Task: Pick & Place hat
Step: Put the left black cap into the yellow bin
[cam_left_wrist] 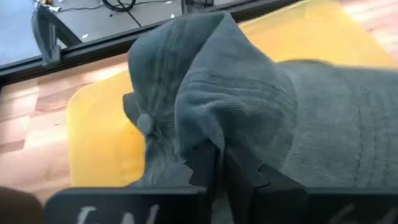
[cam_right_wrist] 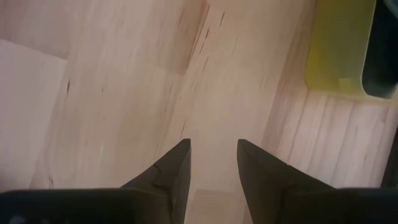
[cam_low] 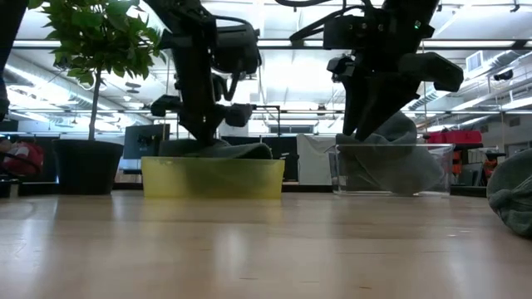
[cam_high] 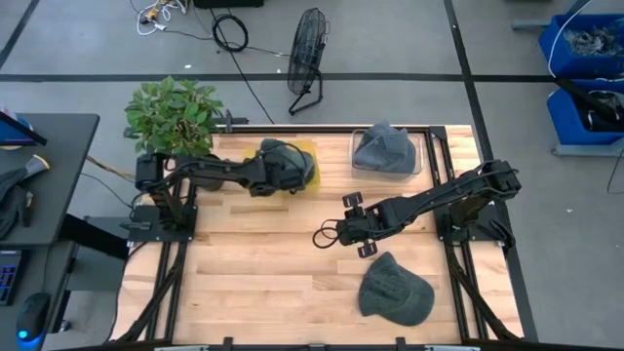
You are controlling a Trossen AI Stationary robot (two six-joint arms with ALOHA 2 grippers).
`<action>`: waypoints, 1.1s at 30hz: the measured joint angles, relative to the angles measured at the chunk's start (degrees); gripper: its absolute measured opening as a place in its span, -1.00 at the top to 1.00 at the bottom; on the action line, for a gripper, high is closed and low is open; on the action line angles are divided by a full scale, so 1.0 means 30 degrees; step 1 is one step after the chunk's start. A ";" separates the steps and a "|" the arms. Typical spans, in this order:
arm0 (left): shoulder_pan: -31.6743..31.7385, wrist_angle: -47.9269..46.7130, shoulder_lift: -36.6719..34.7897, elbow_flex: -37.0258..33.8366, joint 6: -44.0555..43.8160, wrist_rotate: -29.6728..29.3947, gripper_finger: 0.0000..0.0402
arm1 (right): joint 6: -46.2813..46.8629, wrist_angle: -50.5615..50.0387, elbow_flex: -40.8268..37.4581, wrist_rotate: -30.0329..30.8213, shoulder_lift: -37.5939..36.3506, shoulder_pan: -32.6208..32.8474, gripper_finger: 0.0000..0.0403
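Note:
A grey hat (cam_high: 285,162) lies in a yellow tray (cam_high: 309,149) at the table's far side. My left gripper (cam_left_wrist: 219,163) is over the tray, shut on that hat. In the low view the hat (cam_low: 218,149) shows just above the tray's wall (cam_low: 212,178). A second grey hat (cam_high: 394,289) lies flat on the wood near the table's near right. A third hat (cam_high: 383,148) sits in a clear bin (cam_high: 419,162). My right gripper (cam_high: 349,224) hovers open over bare wood at the table's middle, touching nothing, with its fingers (cam_right_wrist: 171,171) apart. My left gripper pinches a raised fold of the hat's crown (cam_left_wrist: 205,134) between its two fingers, coming from the table's left, slanting down. The hat's bulk rests in the yellow tray (cam_left_wrist: 99,124), with the pinched fold standing up above the rest.
A potted plant (cam_high: 171,112) stands at the far left corner, just behind my left arm. The clear bin (cam_low: 391,170) and yellow tray line the far edge. Bare wood stretches across the middle and near left of the table (cam_high: 253,273). A fan (cam_high: 308,54) stands on the floor beyond.

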 joint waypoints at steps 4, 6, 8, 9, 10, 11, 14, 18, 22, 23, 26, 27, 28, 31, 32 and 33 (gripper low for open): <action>-0.0003 0.0600 -0.0311 -0.0015 -0.0159 -0.0712 0.66 | -0.0005 0.0066 0.0000 -0.0006 0.0000 0.0000 0.33; -0.0010 0.1586 -0.0453 0.0022 -0.0026 -0.0833 0.59 | -0.0007 0.0132 0.0000 -0.0006 0.0000 0.0000 0.33; -0.0010 0.2096 -0.0453 0.0007 0.0990 -0.0556 0.51 | -0.0007 0.0165 0.0000 -0.0012 0.0000 0.0000 0.33; -0.0035 0.2431 -0.0453 0.0007 0.1604 -0.0359 0.48 | -0.0007 0.0182 0.0000 -0.0013 0.0000 0.0000 0.33; -0.0132 0.2651 -0.0453 0.0007 0.2394 -0.0262 0.45 | -0.0007 0.0183 0.0000 -0.0013 0.0000 0.0000 0.33; -0.0233 0.2682 -0.0453 0.0007 0.2958 -0.0269 0.43 | -0.0007 0.0218 0.0000 -0.0014 0.0000 0.0000 0.33; -0.0618 0.2883 -0.0664 0.0007 0.4502 -0.0921 0.39 | -0.0007 0.0276 0.0000 -0.0008 0.0000 0.0000 0.33; -0.1329 0.3088 -0.1196 0.0007 0.5994 -0.1708 0.42 | -0.0007 0.0266 0.0000 -0.0013 0.0000 0.0000 0.33; -0.2265 0.4181 -0.1284 0.0007 0.8554 -0.2182 0.52 | -0.0007 0.0375 0.0000 -0.0006 0.0000 0.0000 0.33; -0.2428 0.4677 -0.1284 0.0000 0.9842 -0.1987 0.56 | -0.0007 0.0465 0.0000 -0.0006 0.0000 0.0000 0.33; -0.2548 0.5926 -0.1284 0.0007 1.2431 0.0127 0.68 | -0.0007 0.0778 0.0000 -0.0006 0.0000 0.0000 0.33; -0.2469 0.6166 -0.1276 0.0007 1.2758 0.0963 0.73 | -0.0007 0.0959 0.0000 -0.0006 0.0000 0.0000 0.33; -0.2342 0.6398 -0.1276 0.0007 1.2917 0.1507 0.79 | -0.0007 0.1116 0.0000 -0.0006 0.0000 0.0000 0.33; -0.1950 0.6664 -0.1120 0.0007 1.3311 0.1970 0.96 | -0.0007 0.1533 0.0000 -0.0006 0.0000 0.0000 0.33; -0.1795 0.6804 -0.0968 0.0007 1.3321 0.2009 0.97 | -0.0007 0.1543 0.0000 -0.0006 0.0000 0.0000 0.33; -0.1610 0.6644 -0.0917 -0.0008 1.3334 0.2189 0.97 | -0.0007 0.1534 0.0000 -0.0008 0.0000 0.0000 0.33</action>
